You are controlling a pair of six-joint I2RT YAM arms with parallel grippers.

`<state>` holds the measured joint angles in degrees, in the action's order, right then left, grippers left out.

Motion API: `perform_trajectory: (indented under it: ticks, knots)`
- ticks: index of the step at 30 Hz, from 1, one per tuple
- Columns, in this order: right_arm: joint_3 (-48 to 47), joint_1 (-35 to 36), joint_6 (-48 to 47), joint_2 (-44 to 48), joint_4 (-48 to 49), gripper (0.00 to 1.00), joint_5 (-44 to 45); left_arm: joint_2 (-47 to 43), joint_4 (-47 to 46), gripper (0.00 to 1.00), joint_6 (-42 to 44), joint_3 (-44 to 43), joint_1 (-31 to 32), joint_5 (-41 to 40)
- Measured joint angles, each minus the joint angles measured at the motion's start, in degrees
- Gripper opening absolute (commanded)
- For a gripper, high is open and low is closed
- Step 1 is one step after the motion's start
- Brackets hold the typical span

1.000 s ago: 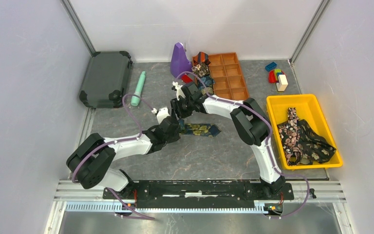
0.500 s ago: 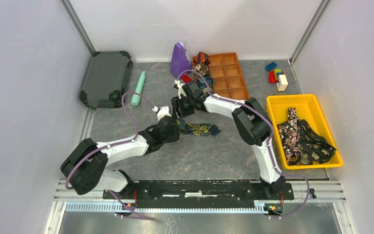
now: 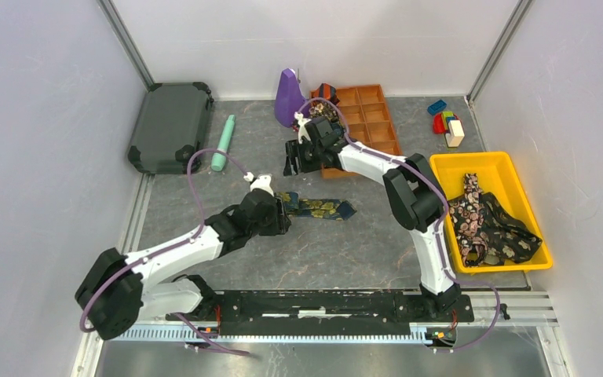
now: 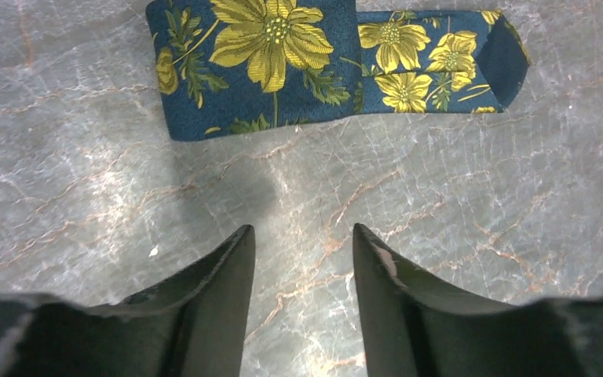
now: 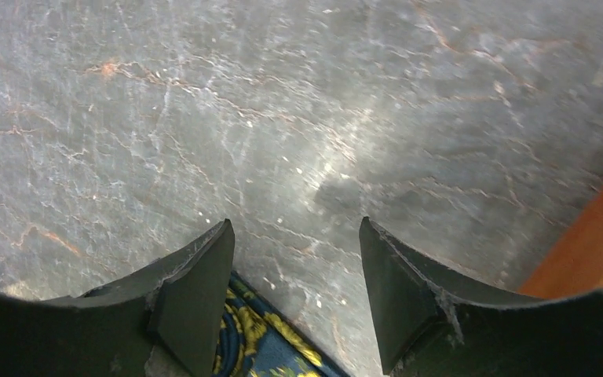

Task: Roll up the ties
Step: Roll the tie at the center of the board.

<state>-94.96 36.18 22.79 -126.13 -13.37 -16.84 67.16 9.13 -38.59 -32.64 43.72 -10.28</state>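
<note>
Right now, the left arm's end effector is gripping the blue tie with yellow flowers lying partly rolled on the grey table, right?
Not gripping. In the left wrist view the left end effector is open and empty, its tips short of the blue tie with yellow flowers, which does lie partly rolled on the grey table.

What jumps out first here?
A navy tie with yellow flowers lies mid-table, partly rolled. The left fingers and right fingers stand open and empty near it. At the right, a yellow bin holds a heap of dark floral ties.
</note>
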Motion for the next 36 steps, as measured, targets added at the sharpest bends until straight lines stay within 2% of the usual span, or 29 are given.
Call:
perform_trajectory:
  ticks: [2,4,9,14,22,33,36]
  knots:
    - [2.45,-0.55,0.13,1.64,0.96,0.65,0.13,-2.47,2.71,0.73,1.07,-0.28,0.00,-0.11]
    - [7.32,-0.96,0.63,5.16,2.10,0.64,0.26,-4.70,5.46,0.80,1.92,-1.22,-0.15,-0.35]
    - [21.46,-0.76,3.39,17.64,6.34,0.61,0.37,-6.86,9.44,0.86,3.98,-5.05,-2.60,-1.60]
    - [28.24,-0.26,6.23,23.78,12.48,0.62,-0.81,-5.29,9.77,0.87,6.12,-6.19,-8.20,0.09]
    - [29.44,1.60,9.01,22.95,17.25,0.59,-3.85,0.76,6.86,0.87,8.26,-6.19,-14.56,6.54]
    - [34.95,2.19,12.11,20.94,22.23,0.54,-5.79,4.39,1.16,0.88,9.29,-6.19,-18.34,13.75]
    - [36.11,2.19,12.92,20.57,23.63,0.49,-6.54,6.21,0.00,0.88,9.68,-6.19,-18.93,15.10]
